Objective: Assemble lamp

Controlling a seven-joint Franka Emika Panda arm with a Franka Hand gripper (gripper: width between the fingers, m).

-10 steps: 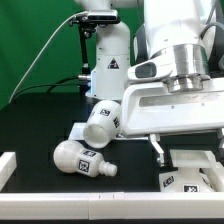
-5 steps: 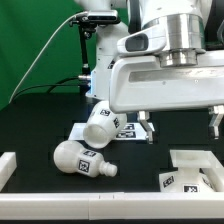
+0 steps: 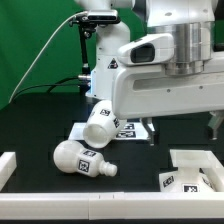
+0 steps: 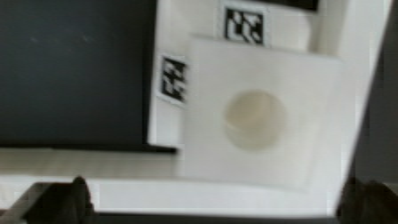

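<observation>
The lamp's flat square base [image 3: 195,176] lies at the front on the exterior view's right. In the wrist view the base [image 4: 267,75] shows its round socket and a tag on its side. The rounded bulb [image 3: 78,158] lies on its side at the front left. The tapered shade [image 3: 100,122] lies tipped over behind it, partly on the marker board [image 3: 128,128]. My gripper [image 3: 181,130] hangs open and empty above the base, with its fingers spread wide. In the wrist view the gripper [image 4: 219,205] has dark fingertips [image 4: 64,200] at the two sides, clear of the base.
A white raised rim [image 3: 20,165] borders the black table at the front and left. The tall white robot pedestal [image 3: 108,62] stands at the back, with a cable and camera mount beside it. A green backdrop lies behind.
The gripper has risen from just above the base and shifted toward the exterior view's left. Both fingers now show. The lamp parts have not moved.
</observation>
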